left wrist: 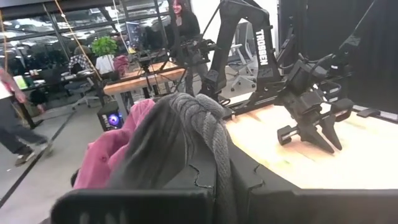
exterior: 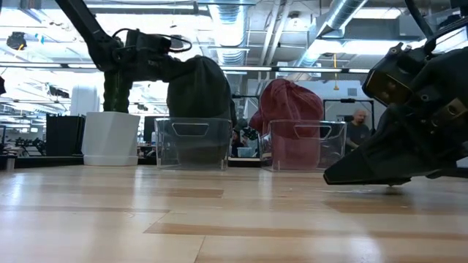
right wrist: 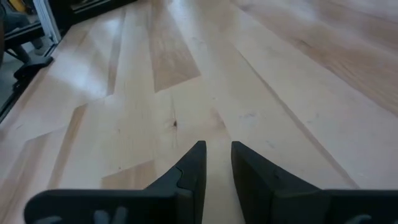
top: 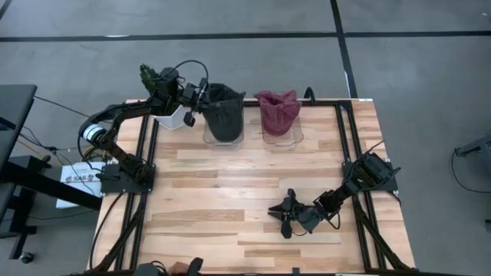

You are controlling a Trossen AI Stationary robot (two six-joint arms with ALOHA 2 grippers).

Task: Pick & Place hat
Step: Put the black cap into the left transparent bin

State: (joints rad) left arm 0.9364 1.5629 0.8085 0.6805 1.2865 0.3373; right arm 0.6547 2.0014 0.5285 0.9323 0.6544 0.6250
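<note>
The left claw (top: 201, 98) is clamped shut on the rim of the dark grey knitted hat (top: 224, 111), which hangs in the left clear plastic bin (top: 223, 138) at the far edge of the wooden tabletop (top: 245, 199). To finish well, lower until the hat settles inside the walls, then release. The right claw (top: 285, 213) rests near the tabletop's front, fingers slightly parted, empty. The left claw's fingertips are buried in fabric, and how deep the hat sits is unclear

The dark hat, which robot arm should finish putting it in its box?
The left. Its gripper is already shut on the dark hat, right above the clear bin. The right gripper rests low on the table, far away, holding nothing.
</note>
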